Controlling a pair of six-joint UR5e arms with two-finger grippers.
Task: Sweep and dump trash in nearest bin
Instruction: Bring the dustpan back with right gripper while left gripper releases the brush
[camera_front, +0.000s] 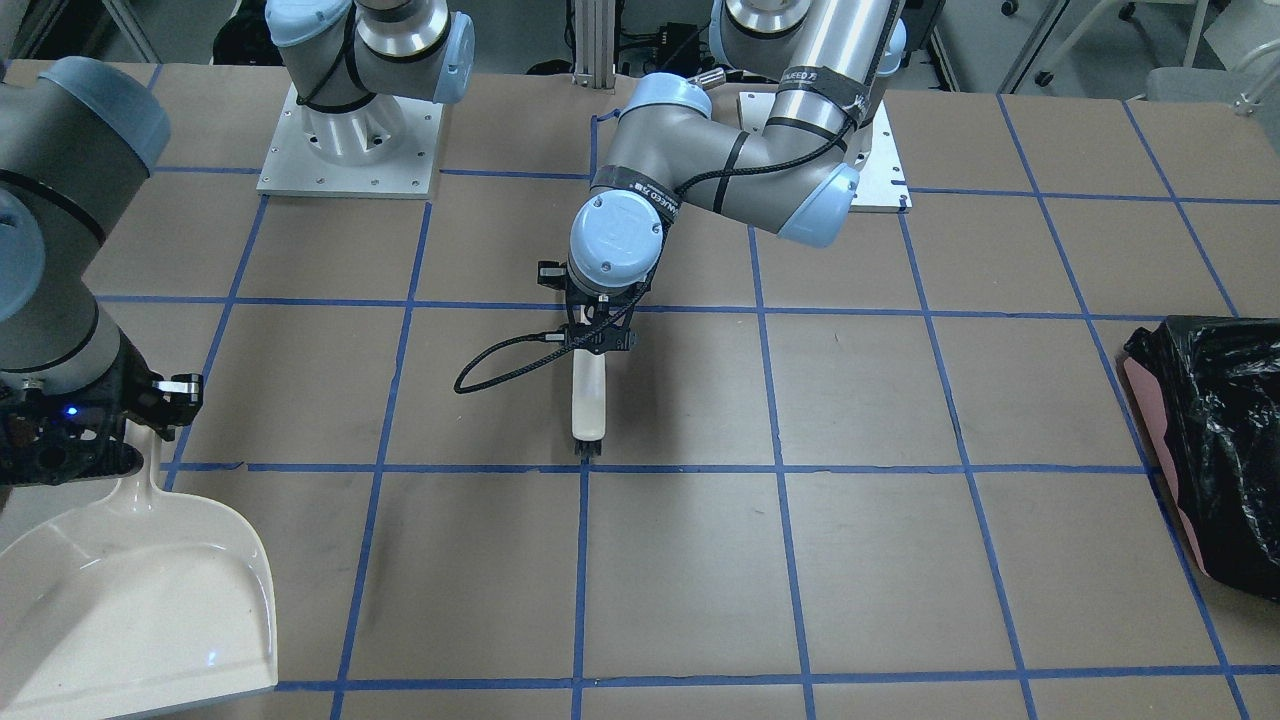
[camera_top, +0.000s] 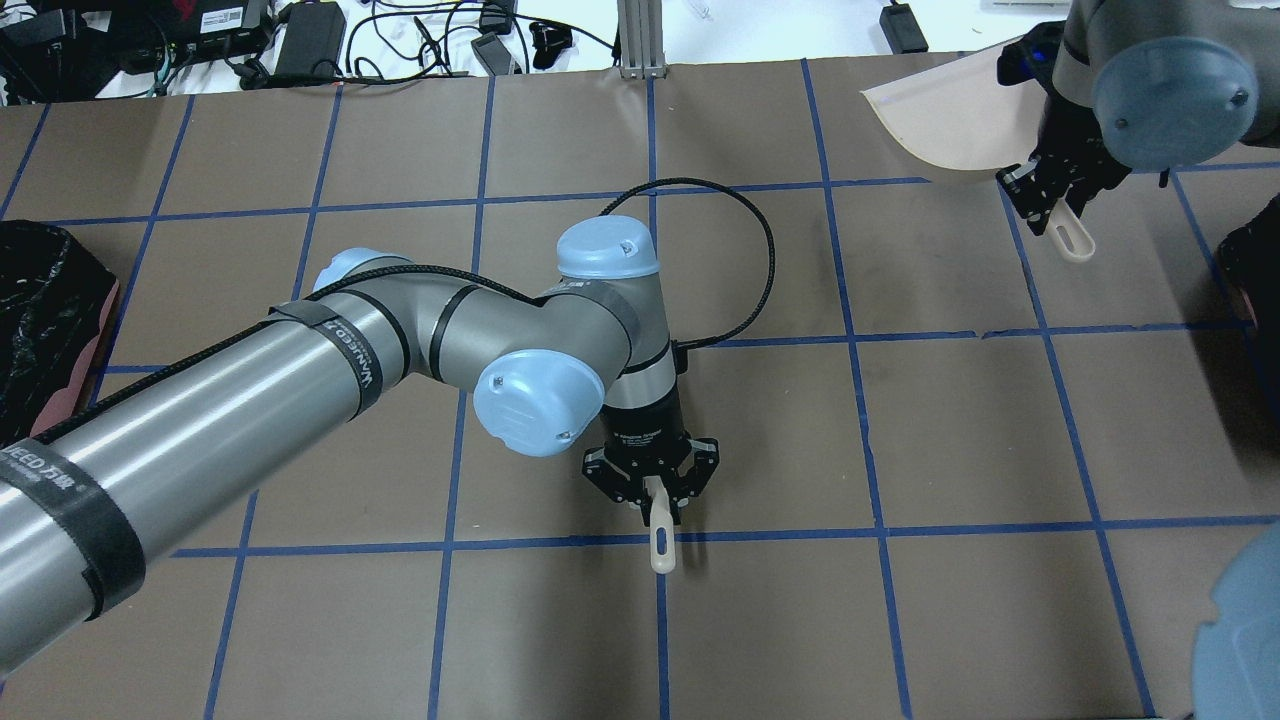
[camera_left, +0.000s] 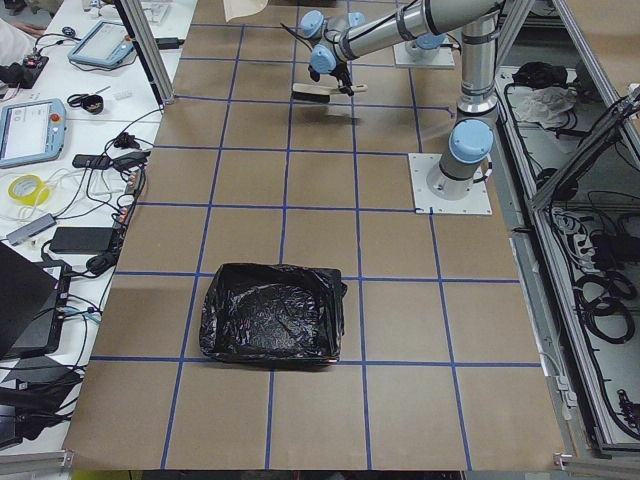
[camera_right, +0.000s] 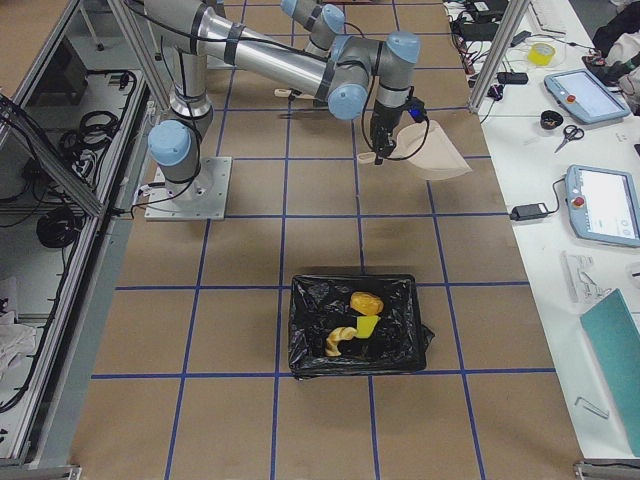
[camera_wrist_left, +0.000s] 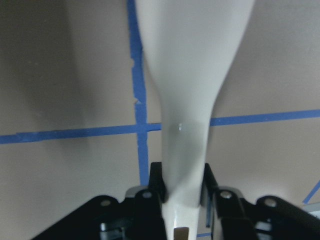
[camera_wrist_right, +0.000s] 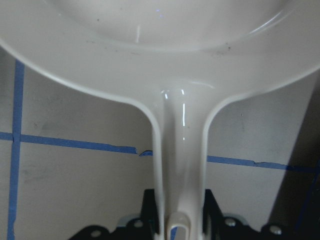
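My left fingers (camera_wrist_left: 157, 186) are pinching the narrow neck of the brush (camera_front: 588, 395). Its handle runs out ahead of them over a tape crossing on the desk (camera_front: 700, 580), and the side view suggests it hangs just above the paper. My right fingers (camera_wrist_right: 148, 207) are pressed onto the stem of the dustpan (camera_wrist_right: 175, 50), and the pan that fans out in front of them holds no piece I can see.

The trash is well away from both sets of fingers. The bun (camera_right: 366, 301), the yellow-green block (camera_right: 367, 326) and the ring pastry (camera_right: 338, 343) lie together inside the black-lined bin (camera_right: 410, 340) toward my right end, nearer my right fingers than my left. A second lined bin (camera_left: 215, 310) sits far beyond my left fingers.

I judge the sweeping and dumping done, so this is the wrap-up. The next move calls for lowering each tool flat to the desk, spreading my fingers only once it rests there, and keeping my arms apart.
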